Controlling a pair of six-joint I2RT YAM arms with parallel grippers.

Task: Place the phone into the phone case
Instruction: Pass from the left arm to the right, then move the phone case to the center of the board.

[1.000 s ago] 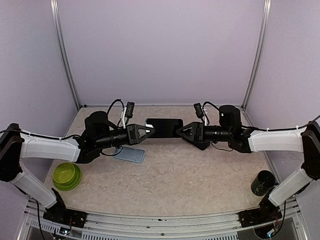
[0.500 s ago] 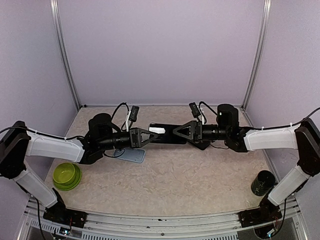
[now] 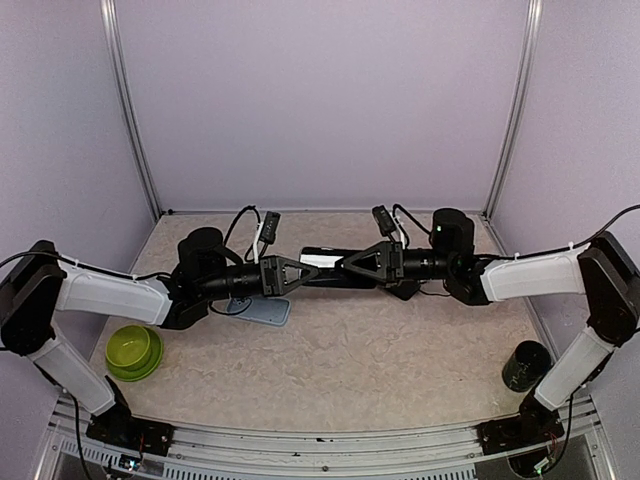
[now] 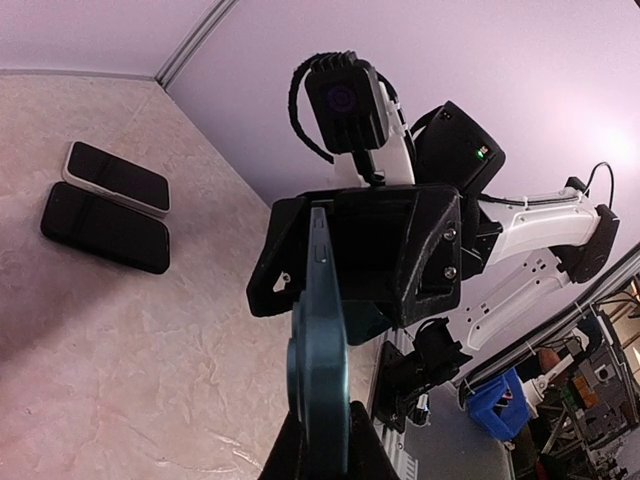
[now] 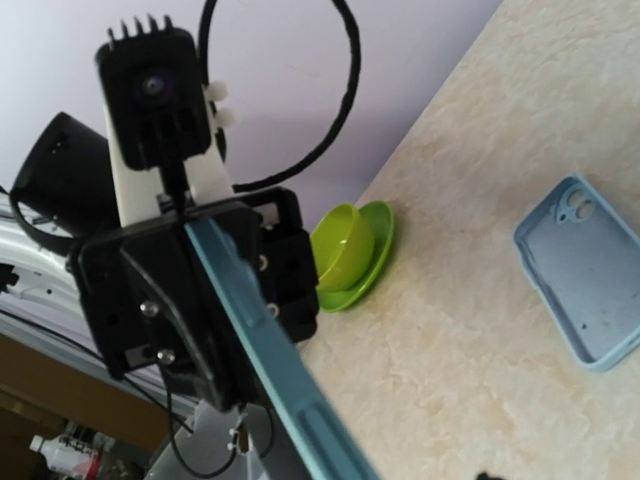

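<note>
Advancing leftward along the phone [image 3: 322, 268], the right gripper [image 3: 346, 268] narrows around it, grip unconfirmed; the left gripper [image 3: 299, 272] clamps its other end mid-frame, airborne. Handover appears underway; next, carrying it down to the phone case [image 3: 262, 310] lower left.

— Could any writing be read on the phone [image 4: 320, 340] or the case [image 5: 585, 280]?
— No. The phone showed only its thin edge to the wrist cameras, and the hollow of the case carried no mark that could be made out.
— Any label, brand or number elsewhere?
— None that could be read in any view.
</note>
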